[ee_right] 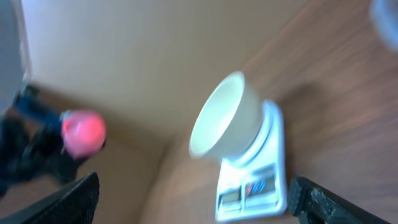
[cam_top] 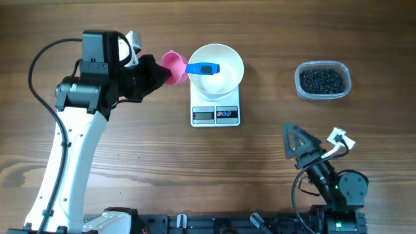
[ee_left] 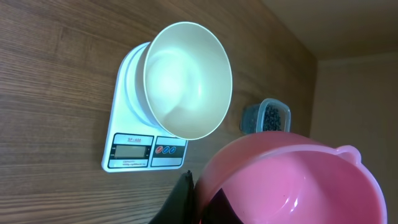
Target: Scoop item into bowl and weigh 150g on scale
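- The left gripper [cam_top: 155, 75] is clamping a pink scoop [cam_top: 172, 67], its jaws closed tight on the cup's near side, and is holding it just beside the left rim of the bowl [cam_top: 227, 58], probably so the mouth can be tipped over that rim
- In the left wrist view the scoop is looking empty inside, so it is judged to be carrying nothing to pour
- The bowl is sitting centred on the scale [cam_top: 216, 115], which is lying mid-table toward the far edge with its display and buttons facing the robot; that way, whatever lands in the bowl is being weighed directly
- The bowl's inside is showing bare white from the left wrist, so the weighing is judged hardly begun; the display is too small to read
- A blue piece [cam_top: 203, 67] is showing over the bowl from overhead only, and it is the scoop's handle
- The black beans [cam_top: 320, 80] are lying heaped in a clear tub [cam_top: 298, 83] toward the far right corner of the table [cam_top: 162, 169], well apart from bowl and scoop, so the scoop is facing a long reach across the scale
- The right gripper [cam_top: 299, 140] is resting near the front right edge with its jaws spread wide, holding nothing and standing clear of the tub
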Tool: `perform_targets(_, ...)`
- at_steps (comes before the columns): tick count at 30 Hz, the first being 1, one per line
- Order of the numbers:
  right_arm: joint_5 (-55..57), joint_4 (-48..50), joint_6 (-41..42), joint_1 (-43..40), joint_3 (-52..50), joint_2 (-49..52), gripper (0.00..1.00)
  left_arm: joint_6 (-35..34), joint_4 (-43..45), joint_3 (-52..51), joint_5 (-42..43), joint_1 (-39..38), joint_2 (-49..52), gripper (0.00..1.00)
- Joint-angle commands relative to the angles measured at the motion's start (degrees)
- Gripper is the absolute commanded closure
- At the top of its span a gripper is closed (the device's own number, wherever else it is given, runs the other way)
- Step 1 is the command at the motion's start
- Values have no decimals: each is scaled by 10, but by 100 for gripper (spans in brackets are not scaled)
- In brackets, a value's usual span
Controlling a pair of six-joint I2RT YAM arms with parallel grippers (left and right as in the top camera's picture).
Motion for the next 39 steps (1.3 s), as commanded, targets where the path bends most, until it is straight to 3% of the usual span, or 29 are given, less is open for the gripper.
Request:
perform_targets(1,-100,4,-25,2,22,27,0,-8,5,3,9,-5,-5,96)
perform_targets(7,-163,-32,-116,2,146,155,0,-8,2,2,6,-10,-2,96)
perform_targets(15,-173,-363,-361,2,466,408,0,-12,-3,2,5,-17,-2,96)
perform_targets(20,-162,-537,-445,2,637,547,0,-7,-7,-2,-89,-53,0,96)
perform_targets(24,-179,-543,-457,5,661,603,0,-7,-7,-2,-130,-102,14,96)
perform_targets(27,-104,-540,-355,5,661,649,0,-8,-5,-2,-140,-130,33,96)
perform_targets(33,-121,-540,-368,5,660,744,0,-27,0,-2,-140,-162,93,96)
perform_targets(39,-180,-518,-420,-16,661,748,0,-28,1,-2,-140,-162,101,96)
